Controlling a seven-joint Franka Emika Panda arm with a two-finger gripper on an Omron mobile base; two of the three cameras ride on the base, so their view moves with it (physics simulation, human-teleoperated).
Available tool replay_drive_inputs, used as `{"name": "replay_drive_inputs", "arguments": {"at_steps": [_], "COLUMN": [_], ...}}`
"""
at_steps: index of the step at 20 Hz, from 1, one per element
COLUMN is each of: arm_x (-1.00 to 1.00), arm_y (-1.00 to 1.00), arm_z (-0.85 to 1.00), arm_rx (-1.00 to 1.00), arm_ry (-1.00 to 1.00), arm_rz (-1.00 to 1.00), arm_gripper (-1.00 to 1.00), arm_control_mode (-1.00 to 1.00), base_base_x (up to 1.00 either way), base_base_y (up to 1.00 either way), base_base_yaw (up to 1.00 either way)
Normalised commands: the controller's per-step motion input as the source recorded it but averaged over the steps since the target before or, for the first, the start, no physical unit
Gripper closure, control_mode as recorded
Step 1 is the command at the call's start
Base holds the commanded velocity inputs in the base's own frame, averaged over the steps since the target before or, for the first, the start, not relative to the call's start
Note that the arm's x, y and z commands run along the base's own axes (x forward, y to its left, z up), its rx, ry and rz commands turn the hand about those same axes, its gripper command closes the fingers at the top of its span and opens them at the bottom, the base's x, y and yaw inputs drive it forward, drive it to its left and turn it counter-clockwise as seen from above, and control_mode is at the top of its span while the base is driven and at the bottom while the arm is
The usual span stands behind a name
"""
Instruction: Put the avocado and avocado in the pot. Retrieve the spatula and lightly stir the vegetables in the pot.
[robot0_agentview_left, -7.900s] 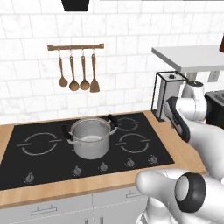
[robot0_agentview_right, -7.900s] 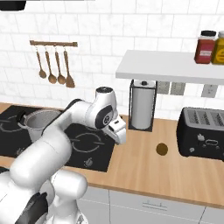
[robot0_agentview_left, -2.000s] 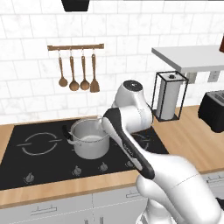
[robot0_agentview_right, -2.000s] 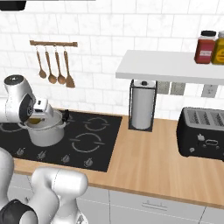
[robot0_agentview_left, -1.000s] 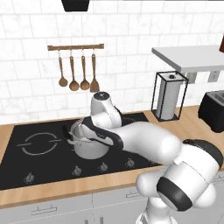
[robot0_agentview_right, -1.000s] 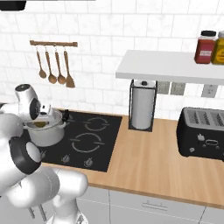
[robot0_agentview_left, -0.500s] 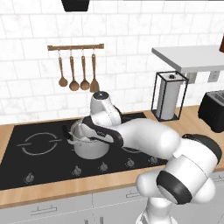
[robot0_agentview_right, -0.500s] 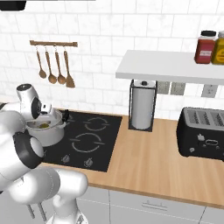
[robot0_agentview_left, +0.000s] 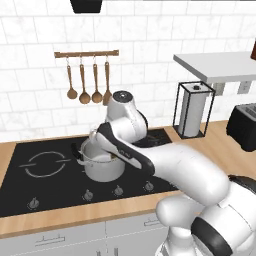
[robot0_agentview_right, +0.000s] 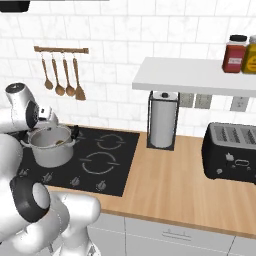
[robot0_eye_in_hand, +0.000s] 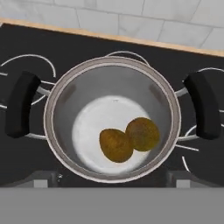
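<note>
The wooden surface (robot0_agentview_right: 175, 175) carries a black hob (robot0_agentview_left: 40, 187), and on the hob stands the steel pot (robot0_agentview_left: 102, 165), wider than tall, with its two black side handles (robot0_eye_in_hand: 20, 109) sticking out over the burner rings. Looking straight down into it from the hand view, two avocados (robot0_eye_in_hand: 130, 138) lie on the shiny bottom, touching each other, a little off centre toward the near wall. The gripper (robot0_eye_in_hand: 112, 181) hangs right above the pot's mouth, its fingers (robot0_eye_in_hand: 46, 179) spread wide and holding nothing.
</note>
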Motion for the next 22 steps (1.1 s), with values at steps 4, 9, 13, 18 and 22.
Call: {"name": "replay_drive_inputs", "arguments": {"at_steps": [4,9,13,18,22], "arm_x": [-0.41,-0.29,-0.20,-0.07,-0.06], "arm_y": [-0.42,-0.81,-0.97,-0.81,-0.54], "arm_z": [1.00,0.70,0.07,0.00,-0.01], "arm_rx": [0.10,0.01,0.00,-0.02,-0.01], "arm_ry": [-0.08,0.00,0.01,0.00,0.00], "arm_rz": [-0.02,-0.15,-0.21,-0.13,-0.03], "arm_gripper": [-1.00,-1.00,-1.00,-1.00,-1.00], "arm_control_mode": [-1.00,-1.00,-1.00,-1.00,-1.00], "base_base_x": [0.00,0.00,0.00,0.00,0.00], "base_base_y": [0.00,0.00,0.00,0.00,0.00], "base_base_yaw": [0.00,0.00,0.00,0.00,0.00]}}
